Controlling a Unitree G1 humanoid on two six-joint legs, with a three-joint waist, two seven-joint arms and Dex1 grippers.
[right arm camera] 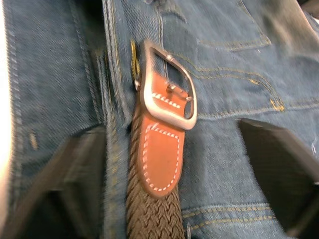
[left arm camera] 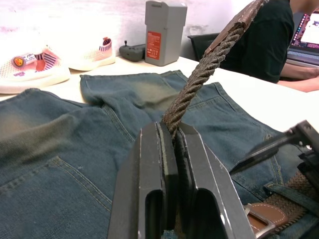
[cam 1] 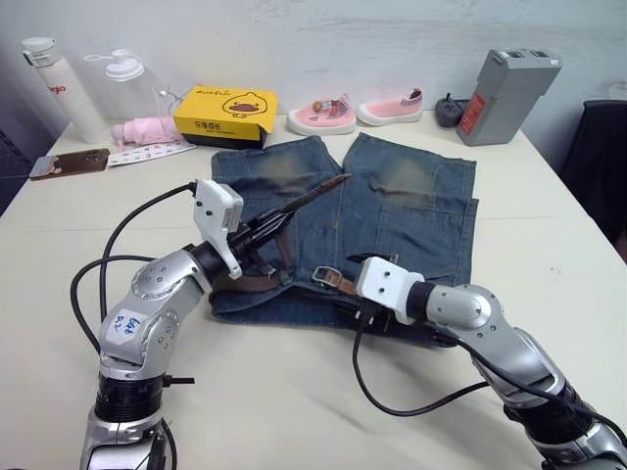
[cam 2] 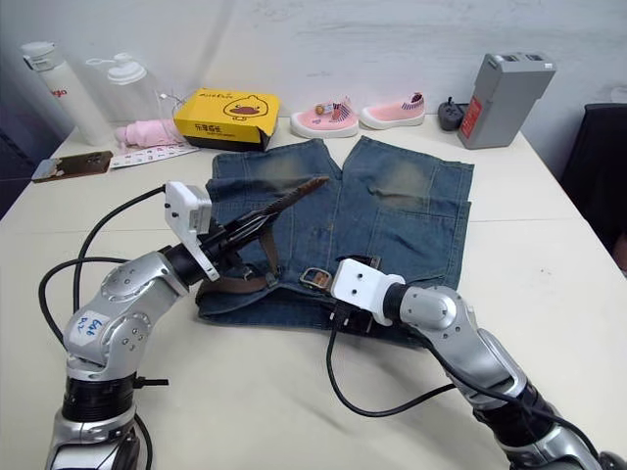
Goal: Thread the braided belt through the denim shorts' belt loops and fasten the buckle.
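**Left fingers pinch the belt tip; right fingers spread around the buckle**

Head views: the left gripper [cam 1: 257,231] reaches in from a bent elbow, forearm angled up over the waistband of the denim shorts [cam 1: 392,211], which lie flat on the worktop [cam 1: 568,255]. Its fingers are clenched on the braided belt [cam 1: 312,196], whose free end juts beyond the fingertips. The right arm stretches low across the worktop, wrist at the waistband, beside the buckle [cam 1: 324,276].

Left wrist view: the two fingers [left arm camera: 149,169] press together on the woven strap, which rises stiffly from between them.

Right wrist view: the right gripper [right arm camera: 174,179] hangs over the shorts, fingers released and wide apart; the silver buckle and its tan leather tab lie between them, untouched.
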